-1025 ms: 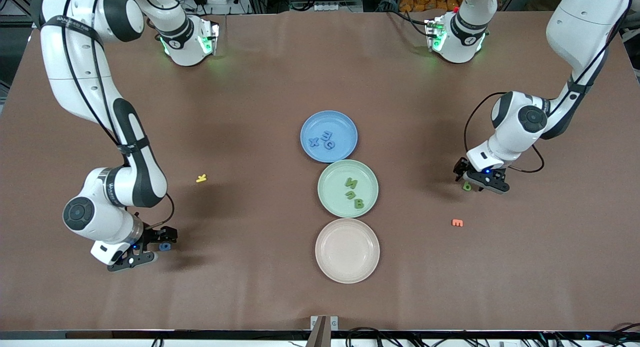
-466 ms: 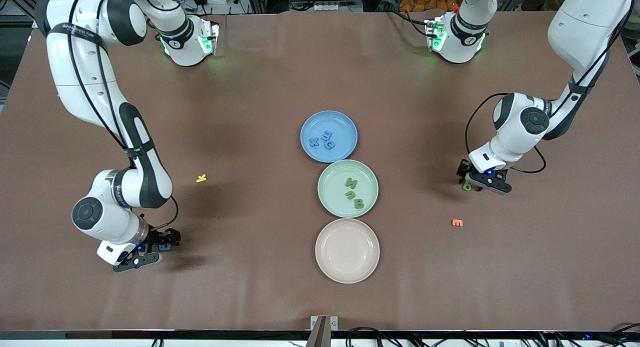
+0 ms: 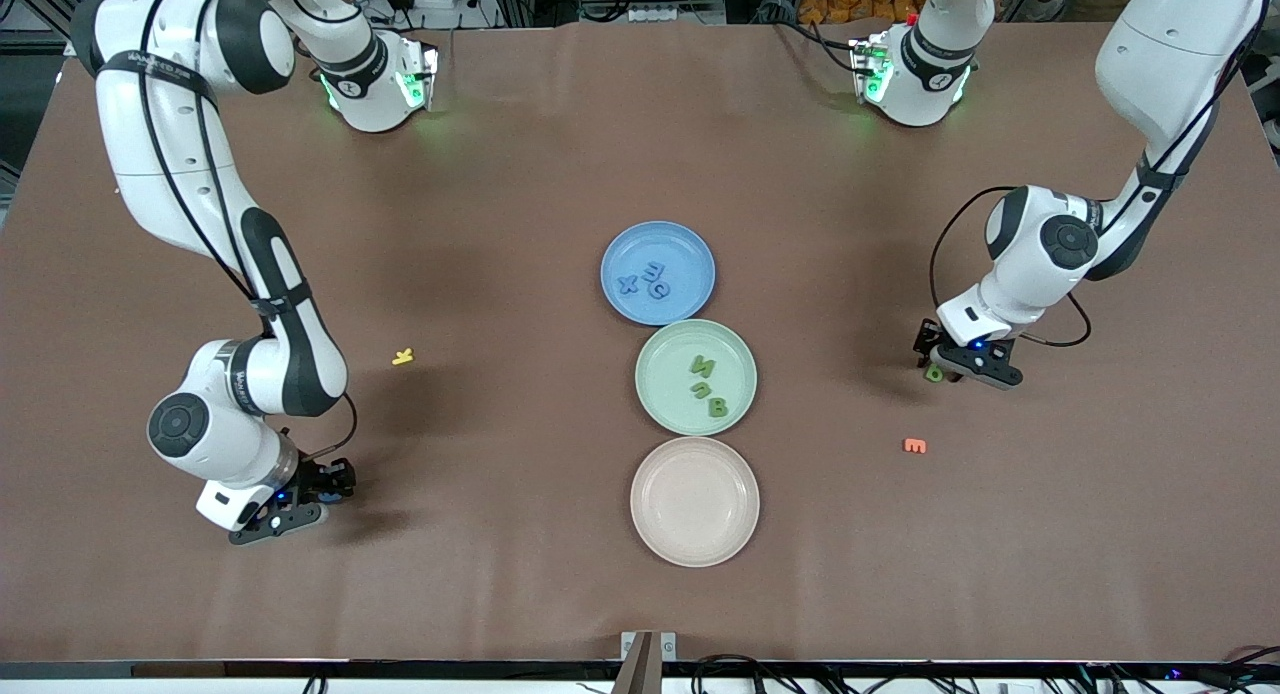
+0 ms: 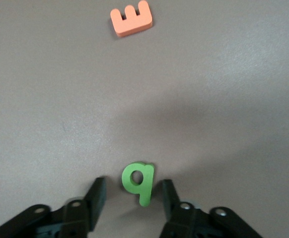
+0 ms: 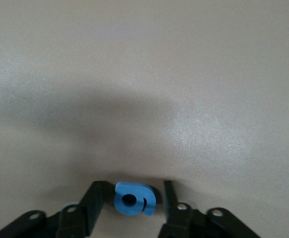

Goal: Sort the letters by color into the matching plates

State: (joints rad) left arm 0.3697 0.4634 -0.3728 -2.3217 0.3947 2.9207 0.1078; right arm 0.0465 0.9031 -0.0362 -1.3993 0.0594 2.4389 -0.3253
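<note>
On the table, left gripper straddles the green letter, right gripper the blue letter; both jaws apart, gaps visible.

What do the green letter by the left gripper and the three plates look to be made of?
Green letter: likely foam, matte, thick flat-cut edges. Blue plate, green plate and cream plate: probably plastic or a fibre blend, smooth with soft sheen; can't tell which.
</note>
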